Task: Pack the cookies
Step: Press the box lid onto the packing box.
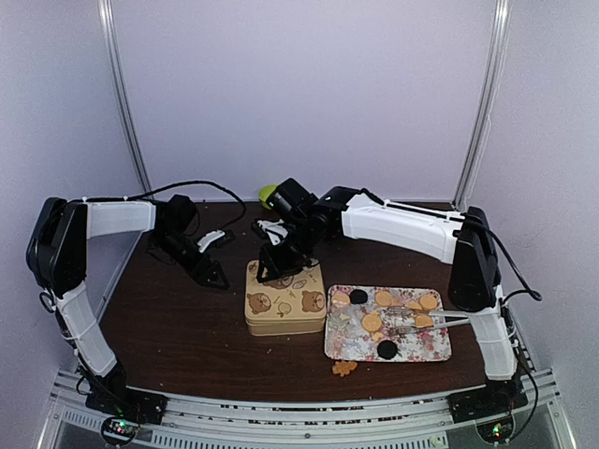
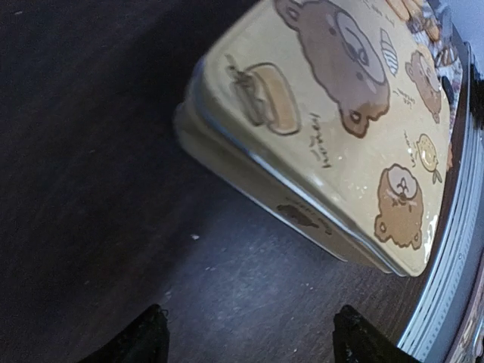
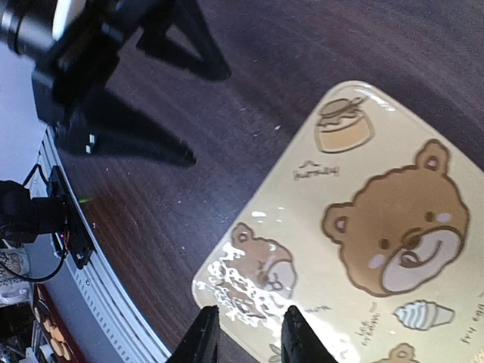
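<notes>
Because right gripper is cut off, its grip is unclear; left gripper gapes.

tin interior hidden, cookies small, blurred

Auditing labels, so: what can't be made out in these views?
- Tin contents: lid shut, every view.
- Right pincer touching the lid or not: top view, its arm covers it; right wrist view shows only tips.
- Cookies count on tray: too small in top view; blurred, cut by top edge in left wrist view.
</notes>
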